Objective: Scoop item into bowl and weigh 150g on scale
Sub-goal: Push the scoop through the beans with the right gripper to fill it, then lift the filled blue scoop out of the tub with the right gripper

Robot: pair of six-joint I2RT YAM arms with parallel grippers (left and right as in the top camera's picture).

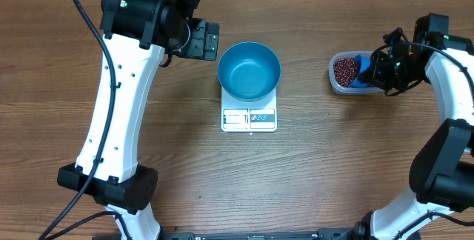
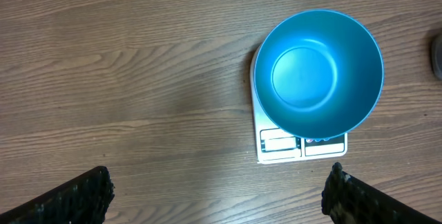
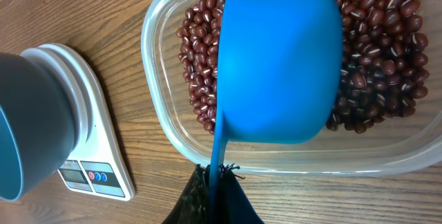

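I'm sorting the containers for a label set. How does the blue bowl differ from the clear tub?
The bowl is round and opaque blue; the tub is clear and rounded-rectangular. The bowl is empty; the tub holds beans, with a blue scoop over them. The bowl stands on the scale; the tub sits on the table. Both are upright and open-topped.

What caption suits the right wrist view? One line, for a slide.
Right gripper holds the blue scoop over the beans in the clear tub; bowl on scale at left.
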